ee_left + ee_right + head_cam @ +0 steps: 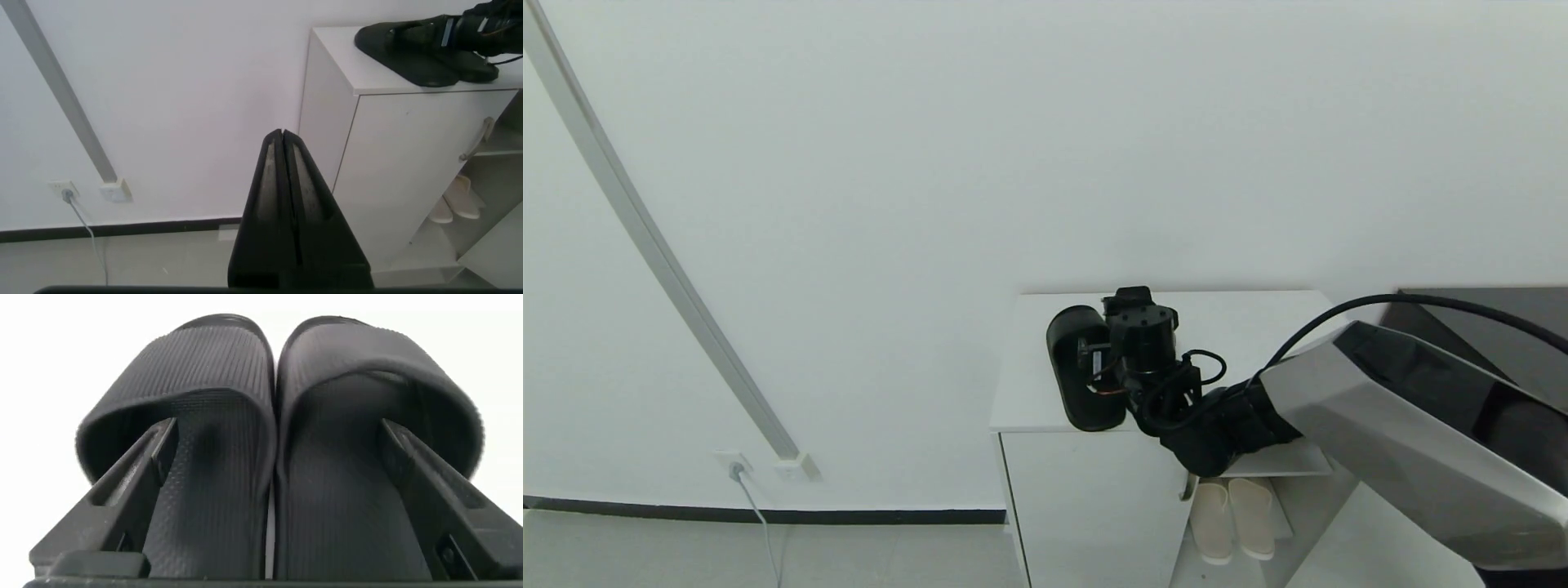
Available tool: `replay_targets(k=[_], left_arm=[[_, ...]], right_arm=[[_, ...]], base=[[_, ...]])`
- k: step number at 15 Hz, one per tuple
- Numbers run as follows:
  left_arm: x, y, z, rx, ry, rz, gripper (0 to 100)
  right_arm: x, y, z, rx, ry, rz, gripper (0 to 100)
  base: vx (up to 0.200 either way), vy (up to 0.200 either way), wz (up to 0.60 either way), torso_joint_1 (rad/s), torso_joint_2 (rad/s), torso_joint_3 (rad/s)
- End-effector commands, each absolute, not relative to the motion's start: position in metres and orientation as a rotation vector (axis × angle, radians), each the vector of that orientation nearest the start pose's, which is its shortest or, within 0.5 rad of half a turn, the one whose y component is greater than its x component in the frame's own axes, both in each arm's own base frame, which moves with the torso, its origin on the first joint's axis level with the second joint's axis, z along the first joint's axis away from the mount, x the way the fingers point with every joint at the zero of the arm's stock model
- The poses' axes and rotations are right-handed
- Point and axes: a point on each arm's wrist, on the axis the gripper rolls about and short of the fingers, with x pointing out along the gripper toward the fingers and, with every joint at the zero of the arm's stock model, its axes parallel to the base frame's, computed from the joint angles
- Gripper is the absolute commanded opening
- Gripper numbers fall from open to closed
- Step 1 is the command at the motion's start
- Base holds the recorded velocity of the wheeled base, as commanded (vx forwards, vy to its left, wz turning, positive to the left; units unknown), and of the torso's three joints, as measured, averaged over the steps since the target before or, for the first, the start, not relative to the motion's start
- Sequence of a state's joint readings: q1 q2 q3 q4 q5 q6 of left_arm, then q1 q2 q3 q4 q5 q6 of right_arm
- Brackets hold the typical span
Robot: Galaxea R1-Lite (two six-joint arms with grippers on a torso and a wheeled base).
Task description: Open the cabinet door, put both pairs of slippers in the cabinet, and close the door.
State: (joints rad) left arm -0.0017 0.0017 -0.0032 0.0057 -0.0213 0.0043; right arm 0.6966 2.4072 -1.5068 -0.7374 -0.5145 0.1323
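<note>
The pair of black ribbed rubber slippers [1085,367] is lying side by side on the flat top of the white cabinet [1094,506]. The right gripper [278,433] is sitting at them with its fingers [131,490] apart, one tucked under each strap, probably so that one squeeze takes both together. The pair of cream slippers [1232,518] is resting on a low shelf in the open right compartment. The left gripper [283,139] is hanging low on the left, fingers together and holding nothing, out of the way.

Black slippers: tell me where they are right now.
In the head view, right of centre, the black slippers sit on top of the white cabinet, near its front edge, with the right gripper inserted under their straps.
</note>
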Motion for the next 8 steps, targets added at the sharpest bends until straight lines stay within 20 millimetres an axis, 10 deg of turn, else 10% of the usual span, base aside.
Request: replay_targets(k=[1, 7, 8], left_arm=[[-0.023, 0.0, 0.076, 0.005, 0.005, -0.025, 0], [-0.023, 0.0, 0.076, 0.005, 0.005, -0.023, 0], [-0.023, 0.0, 0.076, 0.005, 0.005, -0.025, 0]], right_arm=[[0.394, 0.305, 0.079, 0.024, 0.151, 0.163, 100], [0.411, 0.304, 0.079, 0.037, 0.132, 0.141, 100], [0.412, 0.305, 0.079, 0.037, 0.13, 0.14, 0]], base=[[0.0, 0.0, 0.0, 0.0, 0.0, 0.0], [0.0, 0.0, 0.0, 0.0, 0.0, 0.0], [0.0, 0.0, 0.0, 0.0, 0.0, 0.0]])
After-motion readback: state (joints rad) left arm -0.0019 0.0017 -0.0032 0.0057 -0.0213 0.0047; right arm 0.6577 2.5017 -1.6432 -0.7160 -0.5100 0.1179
